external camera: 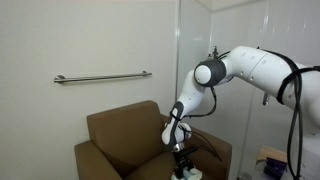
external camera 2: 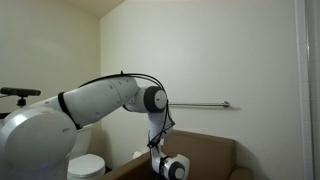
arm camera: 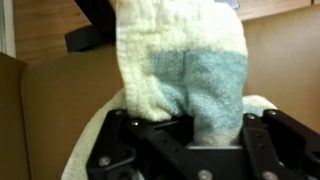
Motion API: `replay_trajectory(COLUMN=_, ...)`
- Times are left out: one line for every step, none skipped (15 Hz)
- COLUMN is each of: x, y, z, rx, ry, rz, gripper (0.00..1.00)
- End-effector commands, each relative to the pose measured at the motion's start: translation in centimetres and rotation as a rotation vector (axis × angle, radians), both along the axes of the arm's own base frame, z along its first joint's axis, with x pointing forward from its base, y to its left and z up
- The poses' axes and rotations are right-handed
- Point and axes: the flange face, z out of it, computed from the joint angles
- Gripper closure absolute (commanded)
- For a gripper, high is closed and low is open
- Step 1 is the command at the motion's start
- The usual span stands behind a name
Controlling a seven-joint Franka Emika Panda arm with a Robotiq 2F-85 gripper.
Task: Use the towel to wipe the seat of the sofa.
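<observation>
In the wrist view we see the fingers (arm camera: 118,140) clamped tight on the towel (arm camera: 185,70), white with a blue-green patch, bunched between them. In an exterior view we find them low over the seat of the sofa (external camera: 150,165).

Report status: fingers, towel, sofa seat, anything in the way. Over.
Gripper fingers shut on the towel. Gripper low at the seat of the sofa, contact unclear. Nothing seen in the way.
</observation>
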Motion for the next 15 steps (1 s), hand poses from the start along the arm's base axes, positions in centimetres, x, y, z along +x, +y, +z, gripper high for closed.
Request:
replay_trajectory(x=4.9, y=4.1, z=5.5, rx=-0.046, ry=-0.197, rz=0.041, gripper=0.96)
replay_trajectory(x=6.3, y=5.2, z=6.6, rx=-0.059, ry=-0.263, rz=0.051, gripper=0.96)
replay_trajectory(x=7.9, y=6.5, z=7.7, rx=-0.082, ry=-0.325, rz=0.064, gripper=0.96)
replay_trajectory(x=9.2, y=7.5, z=8.4, rx=-0.097, ry=-0.389, rz=0.066, gripper=0.96)
replay_trajectory(x=10.5, y=8.3, z=8.8, rx=-0.114, ry=-0.438, rz=0.061, gripper=0.96)
replay_trajectory(x=11.6, y=9.0, z=8.8, rx=-0.141, ry=-0.487, rz=0.056, gripper=0.95)
replay_trajectory(x=12.3, y=9.4, z=8.4, rx=-0.156, ry=-0.505, rz=0.045, gripper=0.96)
replay_trajectory(x=12.8, y=9.4, z=7.3, rx=-0.187, ry=-0.508, rz=0.036, gripper=0.96)
replay_trajectory(x=12.9, y=9.1, z=6.0, rx=-0.214, ry=-0.494, rz=0.022, gripper=0.95)
replay_trajectory(x=12.8, y=8.6, z=4.4, rx=-0.245, ry=-0.476, rz=0.010, gripper=0.95)
replay_trajectory(x=12.4, y=8.0, z=2.5, rx=-0.271, ry=-0.451, rz=-0.005, gripper=0.95)
replay_trajectory(x=11.7, y=7.2, z=0.4, rx=-0.287, ry=-0.421, rz=-0.021, gripper=0.95)
replay_trajectory(x=11.0, y=6.5, z=-1.4, rx=-0.298, ry=-0.393, rz=-0.035, gripper=0.95)
replay_trajectory(x=10.1, y=5.9, z=-3.3, rx=-0.297, ry=-0.360, rz=-0.046, gripper=0.95)
replay_trajectory(x=9.3, y=5.5, z=-5.0, rx=-0.299, ry=-0.332, rz=-0.052, gripper=0.95)
